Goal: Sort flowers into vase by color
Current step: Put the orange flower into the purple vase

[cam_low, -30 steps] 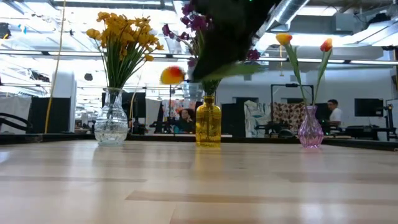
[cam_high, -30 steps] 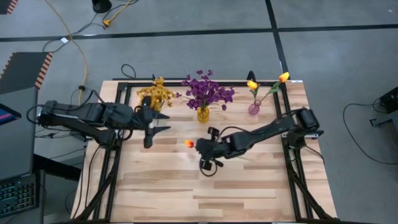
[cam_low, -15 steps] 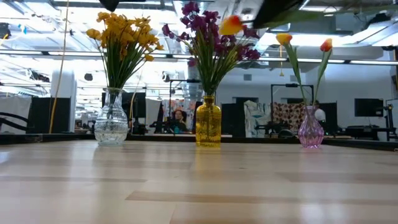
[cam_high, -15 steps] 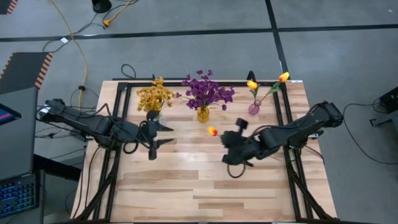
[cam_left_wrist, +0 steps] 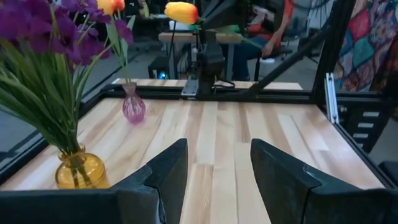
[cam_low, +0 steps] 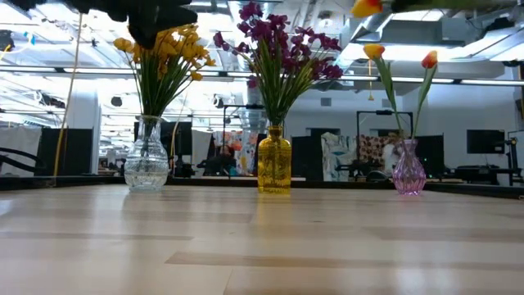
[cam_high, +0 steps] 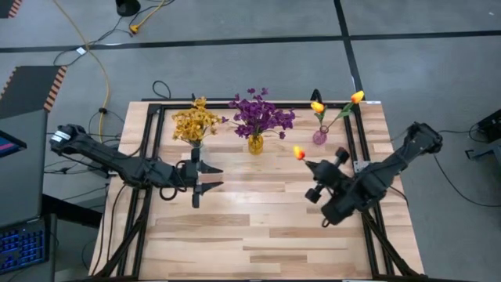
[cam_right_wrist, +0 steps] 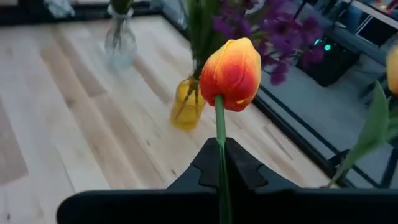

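Observation:
My right gripper (cam_high: 315, 166) hangs above the table's right half, shut on a single orange-yellow tulip (cam_high: 298, 153), whose blossom (cam_right_wrist: 231, 73) sticks out past the fingertips. Along the far edge stand three vases: a clear one with yellow bunches (cam_high: 196, 123), an amber one with purple bunches (cam_high: 256, 143), and a pink one (cam_high: 320, 136) holding two tulips. The held tulip (cam_low: 366, 6) shows at the top of the low view, above the pink vase (cam_low: 408, 174). My left gripper (cam_high: 211, 177) is open over the table's left middle, holding nothing. My right gripper pinches the tulip's green stem (cam_right_wrist: 220, 138) between its two fingers, a short way below the blossom. The stem runs forward out of the fingers, along them. The tulip is lifted clear of the table, its blossom pointing toward the far left.
A black frame rail (cam_high: 362, 168) runs along the table's right side under my right arm, and another (cam_high: 149, 164) along the left. Bare wood (cam_high: 258, 227) fills the near half of the table. Beyond the table, a person sits in the room (cam_left_wrist: 273, 31).
My right gripper has carried the tulip up, toward the table's right and far edge, from the middle to near the pink vase. My left gripper has drifted slightly toward the near edge and the right, staying open.

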Robot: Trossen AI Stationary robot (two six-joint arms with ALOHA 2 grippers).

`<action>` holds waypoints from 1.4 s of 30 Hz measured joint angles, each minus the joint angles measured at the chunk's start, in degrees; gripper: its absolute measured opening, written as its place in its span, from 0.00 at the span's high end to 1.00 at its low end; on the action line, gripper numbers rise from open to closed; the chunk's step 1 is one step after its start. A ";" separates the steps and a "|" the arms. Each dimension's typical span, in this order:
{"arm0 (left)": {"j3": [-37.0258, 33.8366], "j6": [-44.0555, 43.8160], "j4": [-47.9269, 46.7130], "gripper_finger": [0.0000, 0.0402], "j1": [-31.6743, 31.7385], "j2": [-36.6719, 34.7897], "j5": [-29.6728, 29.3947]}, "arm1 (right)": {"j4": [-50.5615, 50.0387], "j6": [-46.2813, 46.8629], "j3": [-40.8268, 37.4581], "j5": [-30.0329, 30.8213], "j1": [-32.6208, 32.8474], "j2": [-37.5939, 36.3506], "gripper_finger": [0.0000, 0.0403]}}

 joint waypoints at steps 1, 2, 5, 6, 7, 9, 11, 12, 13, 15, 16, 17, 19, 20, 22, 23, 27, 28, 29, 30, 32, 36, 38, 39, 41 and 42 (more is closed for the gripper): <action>-0.65 -0.36 1.10 0.59 0.00 0.00 -0.11 | -0.03 2.54 -1.84 1.26 0.85 -0.98 0.92; -0.92 -0.78 1.51 0.59 0.00 0.00 -0.15 | 0.06 5.12 -3.95 2.51 1.64 -2.10 0.92; -1.19 -0.90 2.29 0.59 0.00 0.00 -0.33 | 0.02 14.37 -10.37 8.27 3.84 -5.83 0.92; -1.19 -0.93 2.28 0.59 0.00 0.00 -0.35 | 0.20 17.01 -12.47 10.85 4.59 -7.13 0.92; -1.19 -0.97 2.28 0.59 0.01 0.00 -0.35 | 0.21 19.21 -14.38 13.58 5.38 -8.34 0.92; -1.19 -0.99 2.35 0.59 0.02 0.00 -0.37 | 0.40 22.36 -17.63 19.96 6.77 -10.34 0.92; -1.19 -0.99 2.39 0.59 0.02 0.00 -0.39 | 0.19 23.06 -20.17 25.81 7.92 -12.19 0.92; -1.19 -0.99 2.52 0.59 0.02 0.00 -0.39 | 0.14 22.78 -21.06 27.42 8.25 -13.09 0.92; -1.19 -0.99 2.61 0.59 0.02 0.00 -0.43 | -0.50 22.20 -21.61 27.72 8.56 -13.96 0.92; -1.19 -0.82 2.60 0.59 0.02 0.00 -1.07 | -1.25 20.60 -21.77 27.99 8.22 -15.29 0.92; -1.19 -0.74 2.59 0.59 0.03 0.00 -1.56 | -1.34 20.10 -21.89 28.01 7.72 -15.89 0.92; -1.19 -0.72 2.61 0.59 0.08 0.00 -2.17 | -1.31 19.52 -21.93 28.01 7.12 -16.38 0.92; -1.19 -0.73 2.59 0.59 0.24 0.00 -3.22 | -1.21 18.79 -21.91 28.03 6.01 -17.06 0.92; -1.19 -0.79 2.59 0.59 0.47 0.00 -3.36 | -1.16 18.77 -21.93 28.05 5.51 -17.23 0.92; -1.19 -0.86 2.61 0.59 0.87 0.00 -3.30 | -1.20 18.11 -21.91 28.05 4.54 -17.43 0.92; -1.19 -0.86 2.60 0.59 1.07 0.00 -3.31 | -1.20 17.41 -21.91 28.07 4.00 -17.43 0.92; -1.19 -0.90 2.61 0.59 1.93 0.00 -3.28 | -1.27 15.46 -21.91 28.09 2.10 -17.58 0.92; -1.19 -0.93 2.65 0.59 2.19 0.00 -3.28 | -1.27 15.50 -21.91 28.09 1.65 -17.80 0.92; -1.19 -0.93 2.73 0.59 2.43 0.00 -3.26 | -1.27 15.54 -21.93 28.09 1.20 -18.08 0.92; -1.19 -0.95 2.76 0.59 2.68 0.00 -3.25 | -1.13 15.54 -21.91 28.09 0.85 -18.43 0.92; -1.19 -0.97 2.76 0.59 3.24 0.00 -3.24 | 0.40 15.58 -21.91 28.11 0.18 -19.04 0.92; -1.19 -0.99 2.87 0.59 4.37 0.00 -3.23 | 4.73 15.56 -21.91 28.14 -0.43 -18.59 0.92; -1.19 -0.99 3.16 0.59 4.90 0.00 -2.85 | 6.23 15.58 -21.91 28.14 -0.43 -17.48 0.92; -1.19 -0.99 3.22 0.59 5.20 0.00 -2.68 | 7.19 15.59 -21.91 28.14 -0.43 -16.79 0.92; -1.19 -0.99 3.22 0.59 5.73 0.00 -1.77 | 9.58 15.59 -21.91 28.14 -0.43 -15.14 0.92; -1.19 -0.99 3.22 0.59 5.95 0.00 -1.27 | 10.93 15.60 -21.91 28.14 -0.43 -14.19 0.92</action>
